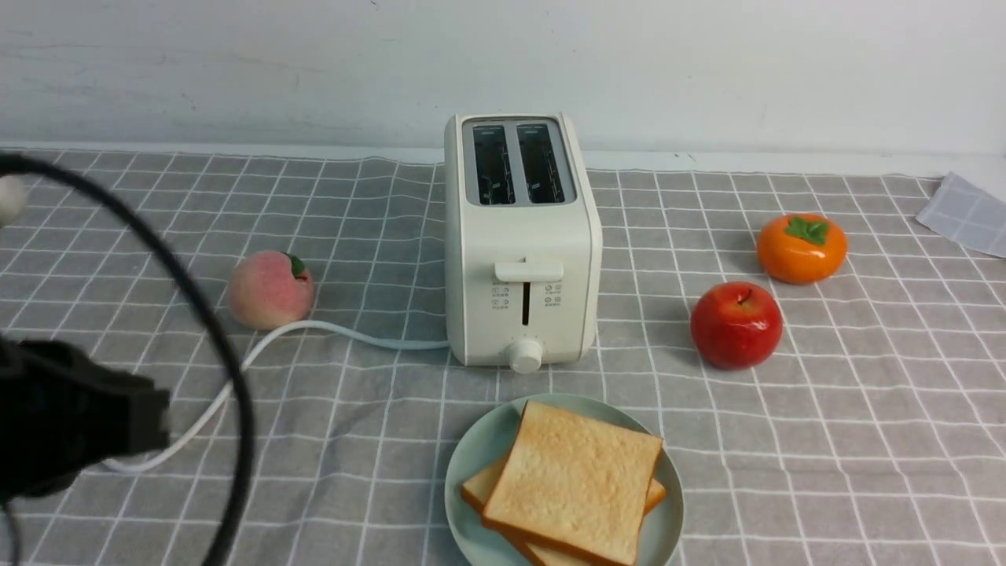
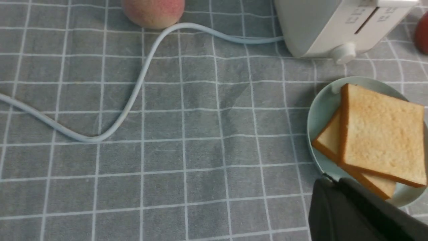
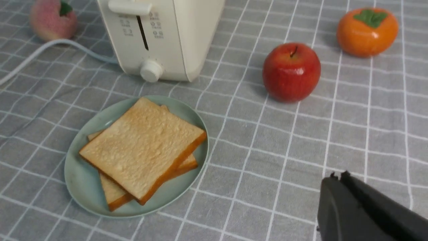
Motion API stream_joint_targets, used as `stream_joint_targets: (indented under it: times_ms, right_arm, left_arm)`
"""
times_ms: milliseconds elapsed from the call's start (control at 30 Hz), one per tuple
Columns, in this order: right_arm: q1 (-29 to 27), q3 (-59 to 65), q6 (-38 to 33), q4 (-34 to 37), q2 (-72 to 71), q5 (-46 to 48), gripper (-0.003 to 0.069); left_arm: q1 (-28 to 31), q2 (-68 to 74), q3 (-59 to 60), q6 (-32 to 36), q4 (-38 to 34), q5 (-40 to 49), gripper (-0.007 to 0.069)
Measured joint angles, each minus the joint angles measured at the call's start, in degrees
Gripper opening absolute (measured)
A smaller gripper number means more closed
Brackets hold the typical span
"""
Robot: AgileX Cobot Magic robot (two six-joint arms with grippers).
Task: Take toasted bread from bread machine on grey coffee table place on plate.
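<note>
Grey checked surface (image 1: 864,440), white wall (image 1: 707,63) behind; toasted bread (image 1: 574,479) on plate (image 1: 471,460) in front of the bread machine (image 1: 523,259); left claw (image 2: 329,184) and right claw (image 3: 337,179) clenched empty, largely cut off

A: Surfaces?
B: Grey coffee table (image 1: 864,409): woven cloth, matt, lightly creased. Bread machine (image 1: 523,236): smooth cream plastic, faint satin sheen.
A: The rest?
B: Plate (image 1: 471,464): smooth, matt. Toasted bread (image 1: 574,479): porous, rough faces. Apple (image 1: 736,325): glossy, with highlights. Peach (image 1: 269,289): dull, fuzzy-looking.

Golden-tan toasted bread (image 1: 572,465), mint-green plate (image 1: 468,470), cream-white bread machine (image 1: 522,244)
</note>
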Motion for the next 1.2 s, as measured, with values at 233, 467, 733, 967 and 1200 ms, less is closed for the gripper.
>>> stream_joint_targets:
  times_ms: [233, 467, 733, 967, 1200]
  right_arm:
    - [0.0, 14.0, 0.0, 0.0, -12.9, -9.4, -0.0016]
    - [0.0, 17.2, 0.0, 0.0, -15.3, -16.2, -0.001]
    - [0.0, 17.2, 0.0, 0.0, -15.3, -21.5, -0.0005]
    - [0.0, 17.2, 0.0, 1.1, -15.3, -21.5, 0.0002]
    - [0.0, 17.2, 0.0, 1.3, -15.3, -21.2, 0.0008]
  left_arm:
    - [0.0, -17.9, 9.0, -0.5, -3.7, 0.4, -0.0014]
    - [0.0, -27.4, 10.6, -0.6, -9.8, 0.9, -0.0014]
    - [0.0, -28.2, 10.6, -0.6, -10.4, 1.0, -0.0014]
    - [0.0, -28.2, 10.6, -0.6, -10.4, 1.1, -0.0014]
    - [0.0, -28.2, 10.6, -0.6, -10.4, 1.1, -0.0014]
